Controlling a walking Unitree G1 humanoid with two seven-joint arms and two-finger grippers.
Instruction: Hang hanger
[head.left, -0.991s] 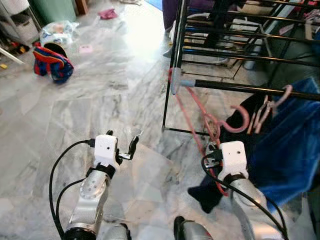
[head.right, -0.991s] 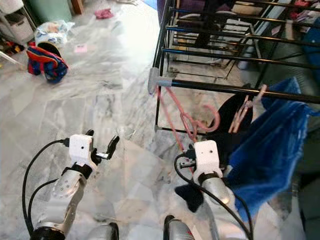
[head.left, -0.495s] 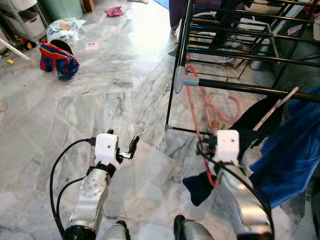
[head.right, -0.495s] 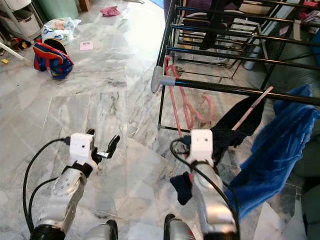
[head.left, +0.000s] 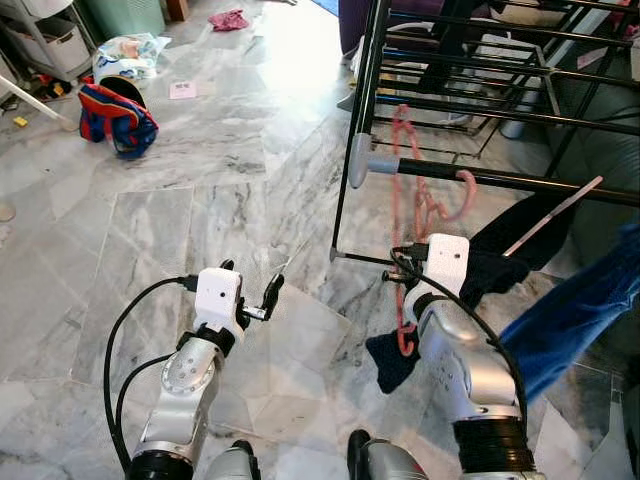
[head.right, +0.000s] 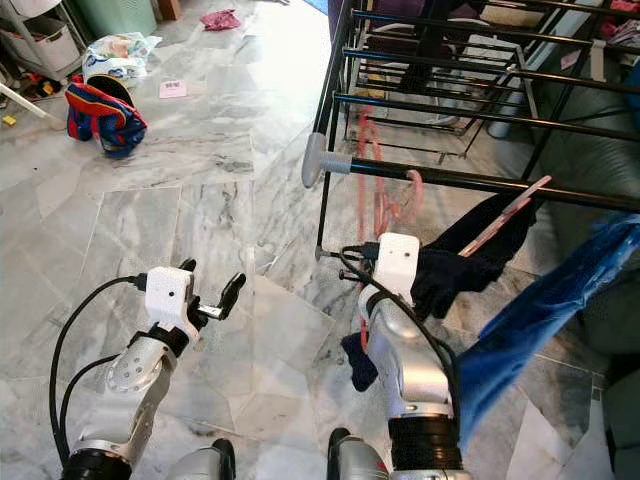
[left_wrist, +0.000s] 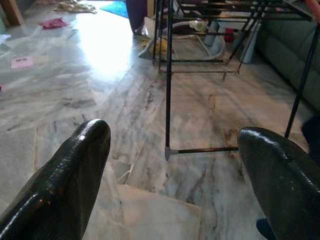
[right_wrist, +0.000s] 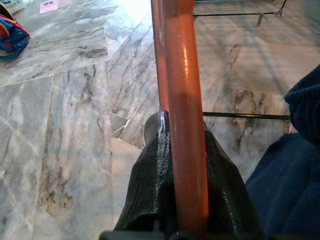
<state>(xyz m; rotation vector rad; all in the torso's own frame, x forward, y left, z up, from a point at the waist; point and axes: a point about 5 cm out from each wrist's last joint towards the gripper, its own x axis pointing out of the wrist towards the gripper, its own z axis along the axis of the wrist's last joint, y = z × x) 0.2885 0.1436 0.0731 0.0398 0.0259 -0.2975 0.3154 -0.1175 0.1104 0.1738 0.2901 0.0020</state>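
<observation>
Right wrist view: hanger (right_wrist: 184, 115) inside right gripper (right_wrist: 172, 200).

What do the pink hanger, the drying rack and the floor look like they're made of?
Pink hanger: probably glossy plastic, given its smooth sheen; right claw grips it.
Drying rack: likely black-painted metal tubing with grey end caps.
Floor: polished grey-veined marble or marble-look tile, reflecting light.

Your right gripper (right_wrist: 172, 185) fingertips are hidden behind the pink hanger (right_wrist: 182, 100) in the wrist view. In the left eye view the blue garment (head.left: 575, 320) is blurred and cut off at the right edge. Drying rack (head.left: 480, 60) runs off the upper right.
</observation>
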